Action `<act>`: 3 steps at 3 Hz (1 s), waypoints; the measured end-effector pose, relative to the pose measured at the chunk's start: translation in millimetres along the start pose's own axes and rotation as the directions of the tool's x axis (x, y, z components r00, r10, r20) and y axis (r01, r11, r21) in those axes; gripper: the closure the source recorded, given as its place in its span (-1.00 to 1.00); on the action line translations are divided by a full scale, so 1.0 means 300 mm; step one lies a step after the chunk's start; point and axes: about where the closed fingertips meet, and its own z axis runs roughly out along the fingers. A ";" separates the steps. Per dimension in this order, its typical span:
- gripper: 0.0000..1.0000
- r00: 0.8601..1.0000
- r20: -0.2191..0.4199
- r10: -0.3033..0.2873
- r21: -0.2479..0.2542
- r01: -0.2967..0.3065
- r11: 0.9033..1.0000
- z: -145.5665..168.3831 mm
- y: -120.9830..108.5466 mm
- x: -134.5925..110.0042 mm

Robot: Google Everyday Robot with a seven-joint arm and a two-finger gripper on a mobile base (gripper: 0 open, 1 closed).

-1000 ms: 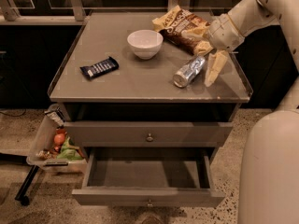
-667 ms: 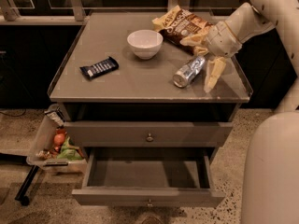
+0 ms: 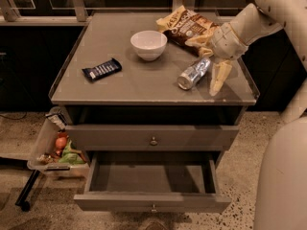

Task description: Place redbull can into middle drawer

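One slim silver redbull can (image 3: 194, 74), smooth metal with faint blue markings I cannot read, lies on its side on the matte grey cabinet top (image 3: 144, 87). The cream two-finger gripper (image 3: 210, 61) hangs spread wide beside the can's far end. Below, the shallow grey middle drawer (image 3: 120, 202) stands pulled open.
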 end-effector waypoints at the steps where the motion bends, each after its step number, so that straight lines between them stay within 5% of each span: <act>1: -1.00 1.000 0.000 0.000 0.000 0.000 1.000 0.000 0.000 0.000; 3: -1.00 0.999 -0.037 0.016 -0.058 -0.018 0.998 0.036 -0.019 0.013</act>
